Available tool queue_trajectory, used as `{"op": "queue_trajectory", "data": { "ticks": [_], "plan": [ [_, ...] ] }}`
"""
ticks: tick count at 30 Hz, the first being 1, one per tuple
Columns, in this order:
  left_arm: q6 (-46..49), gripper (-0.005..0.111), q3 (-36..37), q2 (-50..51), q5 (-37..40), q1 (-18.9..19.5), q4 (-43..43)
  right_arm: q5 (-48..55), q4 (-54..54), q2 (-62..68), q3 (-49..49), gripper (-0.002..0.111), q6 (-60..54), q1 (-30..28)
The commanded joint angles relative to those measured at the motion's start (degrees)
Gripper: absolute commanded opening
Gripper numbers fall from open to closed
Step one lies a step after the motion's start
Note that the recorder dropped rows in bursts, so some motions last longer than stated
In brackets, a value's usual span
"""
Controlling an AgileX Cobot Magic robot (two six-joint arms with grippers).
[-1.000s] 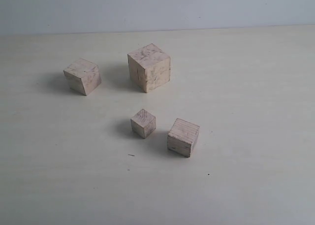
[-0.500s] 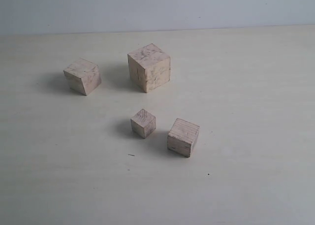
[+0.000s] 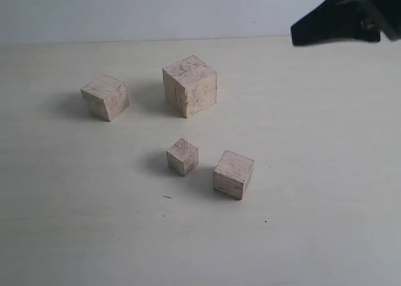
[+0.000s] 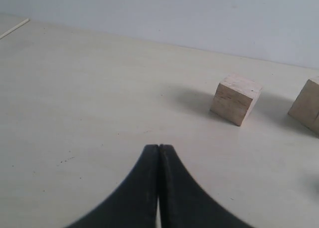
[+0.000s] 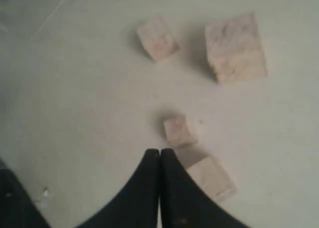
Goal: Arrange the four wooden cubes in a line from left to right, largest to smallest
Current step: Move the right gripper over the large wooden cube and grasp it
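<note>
Four pale wooden cubes sit apart on the table. The largest cube (image 3: 190,84) stands at the back middle, with the second largest cube (image 3: 105,96) to its left, turned at an angle. In front are the smallest cube (image 3: 182,156) and, to its right, the third cube (image 3: 233,174). My right gripper (image 3: 299,34) hangs high at the upper right, shut and empty; its view shows it (image 5: 159,151) above all four cubes. My left gripper (image 4: 159,147) is shut and empty, low over the table, facing the second largest cube (image 4: 235,99). It is outside the exterior view.
The pale table (image 3: 326,173) ends at a light wall (image 3: 156,10) behind the cubes. A small dark mark (image 3: 167,197) lies in front of the smallest cube. The largest cube (image 4: 306,106) shows at the edge of the left wrist view.
My right gripper has come into the exterior view at the upper right, where nothing showed before. The four cubes have not moved.
</note>
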Motion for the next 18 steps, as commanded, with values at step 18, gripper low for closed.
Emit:
{"op": "queue_trajectory", "data": {
  "ticks": [18],
  "plan": [
    [0.0, 0.000, 0.2, -0.3, -0.5, -0.3, 0.1, -13.0, -4.3, 17.6, -10.9, 0.000, 0.5, 3.1]
  ]
}}
